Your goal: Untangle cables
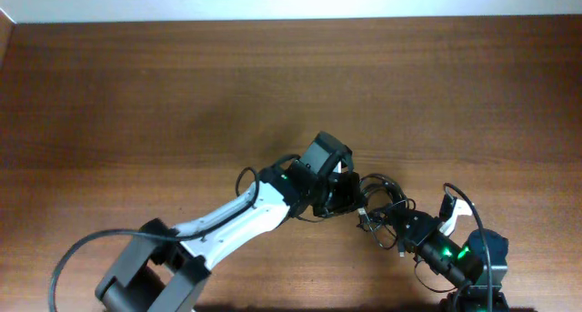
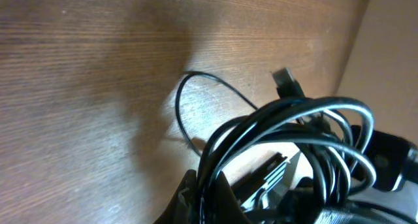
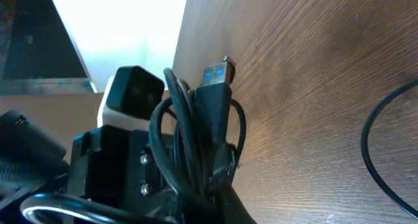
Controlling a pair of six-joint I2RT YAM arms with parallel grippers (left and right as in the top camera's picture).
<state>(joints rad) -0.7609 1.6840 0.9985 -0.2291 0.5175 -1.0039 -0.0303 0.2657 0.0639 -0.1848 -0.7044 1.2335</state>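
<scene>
A tangle of thin black cables (image 1: 377, 198) lies between my two grippers near the table's front right. My left gripper (image 1: 350, 200) is shut on the cables; in the left wrist view the black loops (image 2: 287, 129) run between its fingers (image 2: 208, 198), and a small plug (image 2: 286, 82) sticks up. My right gripper (image 1: 393, 223) is shut on the cables too; the right wrist view shows a black USB plug with a blue insert (image 3: 215, 80) standing above its jaws (image 3: 225, 185). A white part shows on the right arm.
The wooden table (image 1: 182, 94) stretches wide to the left and back. A loose black cable loop (image 3: 385, 145) lies on the wood at the right. The left arm's thick base cable (image 1: 82, 248) curves at the front left. A pale wall borders the table's far edge.
</scene>
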